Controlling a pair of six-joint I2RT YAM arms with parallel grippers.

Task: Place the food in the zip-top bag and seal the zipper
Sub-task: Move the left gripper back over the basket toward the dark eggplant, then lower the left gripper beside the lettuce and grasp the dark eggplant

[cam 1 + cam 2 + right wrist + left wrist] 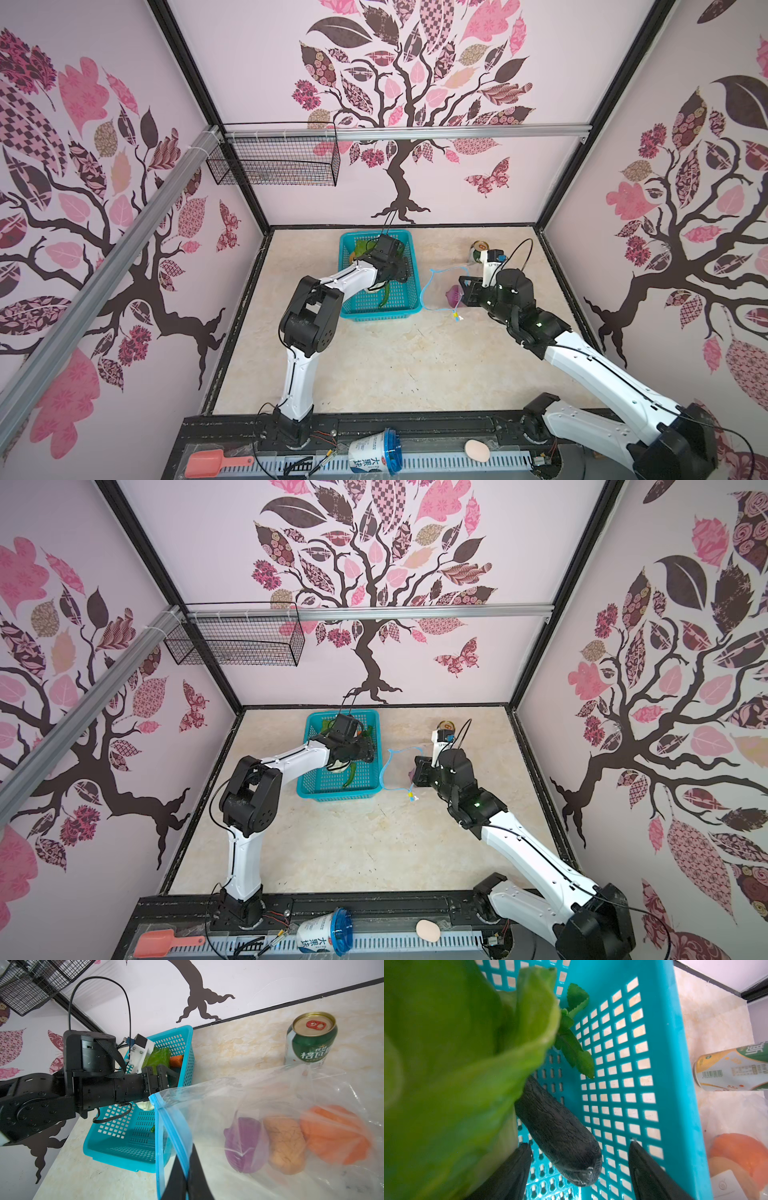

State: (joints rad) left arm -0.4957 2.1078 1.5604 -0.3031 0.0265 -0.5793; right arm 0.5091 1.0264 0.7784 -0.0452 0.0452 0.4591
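Note:
My left gripper (580, 1144) is open inside the teal basket (675, 1064), its fingers either side of a dark piece of food (558, 1132) without touching it. The green-white napa cabbage (456, 1064) and a green leafy piece (575, 1043) lie beside it, and a carrot (176, 1059) shows at the basket's far end. My right gripper (188, 1167) is shut on the light blue zipper (176, 1132), holding up the mouth of the zip-top bag (440, 286). Inside the bag lie the purple onion (243, 1145), potato (284, 1145) and pumpkin (336, 1134). The yellow slider (457, 318) hangs at the near end.
A green-white drink can (480, 249) stands upright just behind the bag. A black wire basket (274, 162) hangs on the back wall. On the front rail lie a pink scoop (208, 463), a tipped cup (374, 455) and a pinkish egg-shaped thing (477, 451).

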